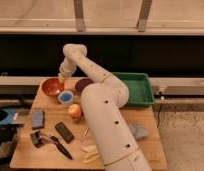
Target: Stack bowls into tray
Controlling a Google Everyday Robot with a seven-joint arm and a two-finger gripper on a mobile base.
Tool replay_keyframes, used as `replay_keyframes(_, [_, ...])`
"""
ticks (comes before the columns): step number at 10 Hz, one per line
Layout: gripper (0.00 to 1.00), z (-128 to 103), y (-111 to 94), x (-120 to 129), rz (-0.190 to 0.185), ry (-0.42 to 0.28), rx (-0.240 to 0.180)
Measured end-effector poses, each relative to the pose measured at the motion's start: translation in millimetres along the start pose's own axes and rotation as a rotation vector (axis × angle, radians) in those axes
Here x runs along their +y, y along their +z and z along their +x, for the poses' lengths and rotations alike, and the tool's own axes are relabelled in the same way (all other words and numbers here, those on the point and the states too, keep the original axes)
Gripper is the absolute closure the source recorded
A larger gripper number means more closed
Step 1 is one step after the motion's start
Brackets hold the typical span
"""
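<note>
Two bowls outside green tray (140, 89); arm (102, 115) hides parts.
Orange-red bowl (51, 87) at left, whole; gripper (63, 78) over its right rim, open or closed cannot tell; purple bowl (83, 84) and tray's left end partly behind arm.

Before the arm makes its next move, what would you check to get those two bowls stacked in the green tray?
1. Gripper near a bowl: ok, it is at the orange-red bowl's right rim.
2. Bowls upright on the table: ok.
3. Bowls in the green tray: not ok, both sit left of it.
4. Grip on a bowl: cannot tell.
5. Tray fully visible: not ok, the arm hides its left end.
6. Room around the bowls: not ok, the white cup sits close in front of both.
</note>
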Motion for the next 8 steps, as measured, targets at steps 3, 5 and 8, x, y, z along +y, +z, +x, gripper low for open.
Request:
replay_keyframes(3, [1.00,-16.3,-29.4,-10.1,0.045,0.025,-0.022])
replay_keyframes(5, [1.00,-19.0,-55.1,-30.9,0.098,0.064,-0.032])
replay_keyframes(8, [1.00,4.2,-100.4,-69.1,0.176,0.157,-0.055])
